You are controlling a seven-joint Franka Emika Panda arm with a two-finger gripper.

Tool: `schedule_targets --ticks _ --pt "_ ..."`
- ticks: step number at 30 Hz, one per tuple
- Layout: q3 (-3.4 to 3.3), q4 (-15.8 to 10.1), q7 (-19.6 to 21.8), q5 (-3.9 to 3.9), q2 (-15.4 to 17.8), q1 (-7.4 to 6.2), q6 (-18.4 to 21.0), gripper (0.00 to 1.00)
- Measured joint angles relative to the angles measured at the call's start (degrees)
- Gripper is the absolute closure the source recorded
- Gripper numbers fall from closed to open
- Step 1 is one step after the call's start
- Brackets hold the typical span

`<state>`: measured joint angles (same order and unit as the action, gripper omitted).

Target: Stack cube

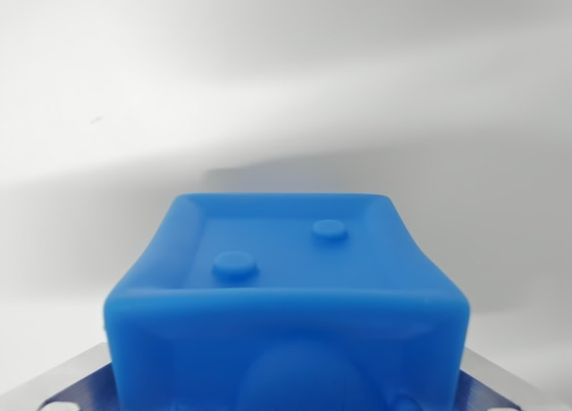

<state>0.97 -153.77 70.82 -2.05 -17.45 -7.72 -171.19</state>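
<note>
One blue cube [290, 295] fills bottom edge; white surface [286, 71] beyond.

wrist view looks closely down over blue cube [286, 277].

The blue cube [288, 295] fills the lower frame, its recessed face showing 2 round studs.

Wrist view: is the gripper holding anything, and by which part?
A blue cube fills the lower frame close to the camera, apparently held, but the gripper fingers are only partly visible, so the hold and its place cannot be confirmed.
</note>
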Motion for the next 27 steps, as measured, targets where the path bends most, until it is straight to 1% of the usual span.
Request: schedule_targets --ticks 11,20,27 --pt "0.42 -1.0 -0.2 0.37 4.8 0.27 3.7 1.0" --pt "0.56 -1.8 -0.7 1.0 9.5 0.3 7.5 1.0" --pt "0.58 -2.2 -1.1 1.49 14.0 0.26 11.5 1.0"
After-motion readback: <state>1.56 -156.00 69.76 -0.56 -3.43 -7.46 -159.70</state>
